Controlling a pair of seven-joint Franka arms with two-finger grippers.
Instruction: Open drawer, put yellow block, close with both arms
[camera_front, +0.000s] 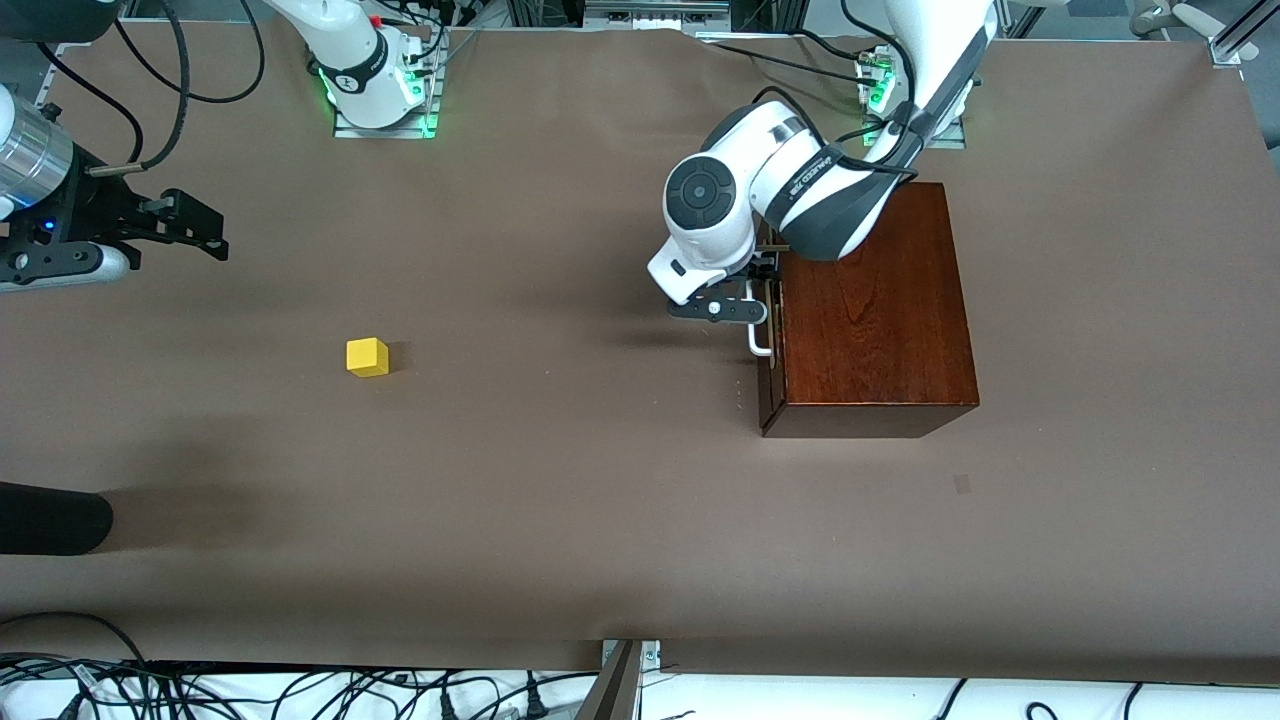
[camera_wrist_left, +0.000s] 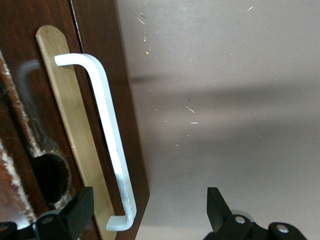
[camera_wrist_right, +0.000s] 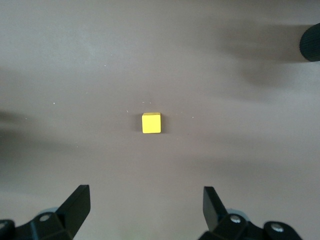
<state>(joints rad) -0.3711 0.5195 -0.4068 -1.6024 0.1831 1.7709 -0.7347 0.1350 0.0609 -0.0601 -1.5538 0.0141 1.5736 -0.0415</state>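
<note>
A black object (camera_front: 50, 518) juts in from the table (camera_front: 560, 520) edge at the right arm's end, nearest the front camera. Farther from the camera the block (camera_front: 367, 357) sits on the bare brown cover, toward the right arm's end and well apart from everything else. The box (camera_front: 868, 310) stands toward the left arm's end; its nearest corner is a little nearer the camera than the block, and it runs on toward the edge where the bases stand. The drawer (camera_wrist_left: 75, 150) is closed, its front facing the right arm's end of the table, with the white handle (camera_front: 760, 344) standing off it. The left gripper (camera_front: 735, 308) is down at that front; in the left wrist view its fingers (camera_wrist_left: 75, 210) are spread wide with the end of the handle (camera_wrist_left: 107, 135) between them, not touching it. The right gripper (camera_front: 200, 232) hangs over the table's edge at the right arm's end, holding nothing; the right wrist view shows its fingers (camera_wrist_right: 77, 205) wide apart with the block (camera_wrist_right: 151, 123) in sight between them on the cover. Both arm bases glow green along the farthest edge.
</note>
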